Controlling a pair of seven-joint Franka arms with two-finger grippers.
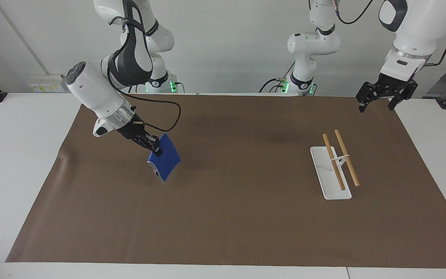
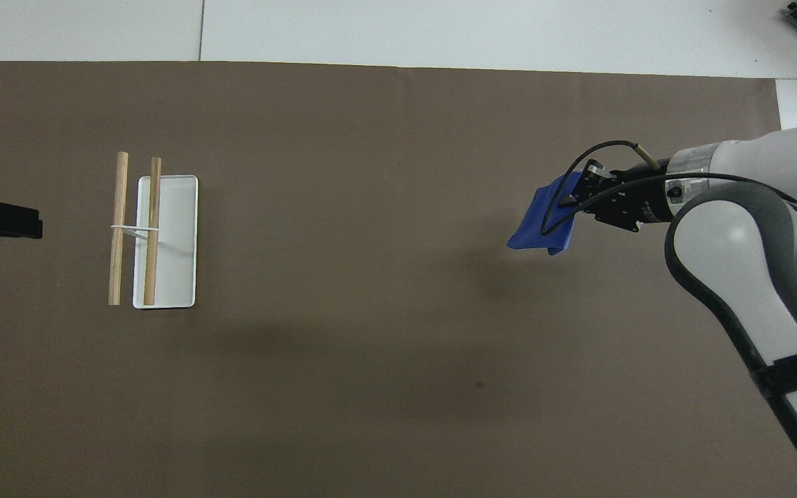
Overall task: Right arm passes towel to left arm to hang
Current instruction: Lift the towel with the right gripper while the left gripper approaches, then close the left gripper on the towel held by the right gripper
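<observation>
My right gripper [image 1: 154, 146] jaws grip blue towel [image 1: 165, 162], lifted off bench; left gripper [image 1: 380, 97] jaws open, waiting. Handover, hanging on rack [image 1: 336, 166] remain.

Plain white wall [image 1: 223, 42], white table [image 1: 18, 162], brown mat [image 1: 223, 217] across its top

One blue towel [image 1: 165, 162] at nine o'clock, one white tray [image 1: 324, 182] at three o'clock carrying two wooden rods [image 1: 333, 161], one brown mat [image 1: 230, 217], two grippers: right gripper [image 1: 151, 146], left gripper [image 1: 378, 101].
</observation>
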